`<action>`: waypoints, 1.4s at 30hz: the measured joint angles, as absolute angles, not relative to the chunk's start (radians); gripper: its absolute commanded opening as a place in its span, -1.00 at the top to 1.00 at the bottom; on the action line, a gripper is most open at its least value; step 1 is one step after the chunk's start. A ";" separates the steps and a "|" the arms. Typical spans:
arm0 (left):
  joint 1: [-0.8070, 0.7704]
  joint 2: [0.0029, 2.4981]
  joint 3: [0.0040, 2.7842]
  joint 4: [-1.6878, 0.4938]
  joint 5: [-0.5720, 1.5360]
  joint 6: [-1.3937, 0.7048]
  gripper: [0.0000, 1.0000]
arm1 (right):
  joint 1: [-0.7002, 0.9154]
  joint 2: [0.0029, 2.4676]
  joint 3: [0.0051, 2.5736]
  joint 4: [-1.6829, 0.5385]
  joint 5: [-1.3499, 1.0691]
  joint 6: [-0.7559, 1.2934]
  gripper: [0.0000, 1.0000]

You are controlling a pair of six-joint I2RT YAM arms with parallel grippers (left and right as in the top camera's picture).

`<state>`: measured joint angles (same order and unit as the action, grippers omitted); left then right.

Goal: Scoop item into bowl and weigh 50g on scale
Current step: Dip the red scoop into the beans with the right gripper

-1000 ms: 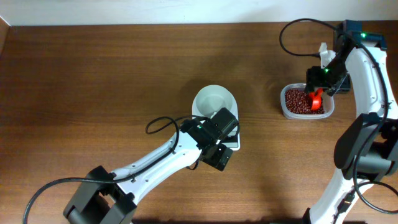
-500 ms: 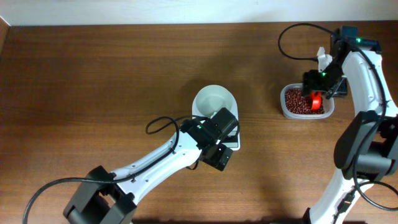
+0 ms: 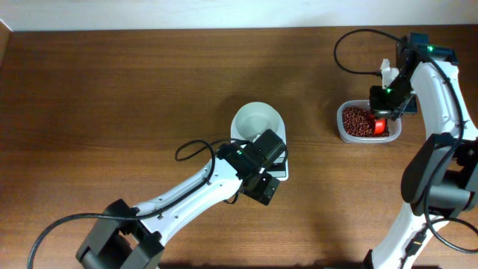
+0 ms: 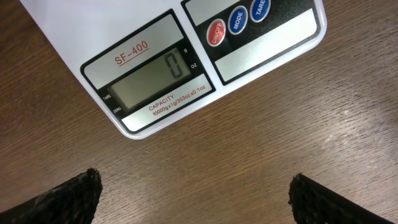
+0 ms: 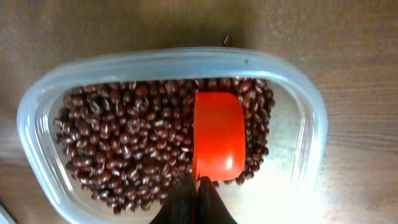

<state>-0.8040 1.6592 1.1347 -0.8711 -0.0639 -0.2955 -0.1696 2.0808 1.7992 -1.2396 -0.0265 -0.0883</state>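
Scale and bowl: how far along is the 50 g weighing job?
Done: the bowl sits on the scale, which reads 0. In hand: the right fingers hold a red scoop down in the beans. Left: the bowl looks empty, so all scooping and weighing to 50 g.

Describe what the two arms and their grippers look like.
Both are white tubular links with black joints and green lights. A black cable loops off the left arm, another off the right arm. The left gripper has black, rough fingertips.
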 measured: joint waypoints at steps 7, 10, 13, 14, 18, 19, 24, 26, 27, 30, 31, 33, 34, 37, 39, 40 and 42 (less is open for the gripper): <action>-0.804 1.659 1.135 -0.871 -0.064 -0.295 -0.98 | -0.179 2.081 1.802 -1.237 -0.017 -0.112 0.92; -0.804 1.659 1.135 -0.871 -0.064 -0.295 -0.98 | -0.179 2.083 1.842 -1.287 -0.006 -0.124 0.92; -0.804 1.659 1.135 -0.871 -0.064 -0.295 -0.98 | -0.179 2.083 1.870 -1.317 0.001 -0.139 0.92; -0.804 1.659 1.135 -0.871 -0.064 -0.295 -0.98 | -0.179 2.083 1.870 -1.316 0.003 -0.142 0.92; -0.804 1.660 1.135 -0.871 -0.064 -0.295 -0.98 | -0.179 2.083 1.870 -1.298 0.033 -0.173 0.92; -0.804 1.659 1.135 -0.871 -0.064 -0.295 -0.98 | -0.179 2.083 1.870 -1.285 0.040 -0.179 0.92; -0.804 1.659 1.135 -0.871 -0.064 -0.295 -0.98 | -0.179 2.083 1.842 -1.235 0.048 -0.194 0.92; -0.804 1.659 1.135 -0.871 -0.064 -0.295 -0.98 | -0.179 2.082 1.815 -1.225 0.030 -0.183 0.92; -0.804 1.660 1.135 -0.871 -0.064 -0.295 -0.98 | -0.179 2.082 1.797 -1.217 0.021 -0.175 0.92; -0.804 1.660 1.135 -0.871 -0.064 -0.295 -0.98 | -0.176 2.055 1.718 -1.151 -0.019 -0.141 0.92; -0.804 1.660 1.135 -0.871 -0.064 -0.295 -0.98 | -0.176 2.048 1.703 -1.139 -0.038 -0.134 0.92; -0.804 1.660 1.135 -0.871 -0.064 -0.295 -0.98 | -0.184 2.048 1.694 -1.127 -0.102 -0.129 0.92; -0.804 1.660 1.135 -0.871 -0.064 -0.295 -0.98 | -0.192 2.048 1.691 -1.126 -0.126 -0.129 0.92; -0.804 1.660 1.135 -0.871 -0.064 -0.295 -0.98 | -0.282 2.049 1.682 -1.119 -0.274 -0.126 0.92; -0.804 1.660 1.135 -0.871 -0.064 -0.295 -0.98 | -0.345 2.049 1.652 -1.103 -0.393 -0.127 0.92; -0.804 1.660 1.135 -0.871 -0.064 -0.295 -0.98 | -0.373 2.049 1.634 -1.090 -0.457 -0.132 0.92; -0.804 1.660 1.135 -0.871 -0.064 -0.295 -0.98 | -0.413 2.049 1.596 -1.062 -0.564 -0.140 0.92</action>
<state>-0.8040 1.6596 1.1347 -0.8707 -0.0639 -0.2955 -0.4126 2.0491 1.5955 -1.0622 -0.5636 -0.1402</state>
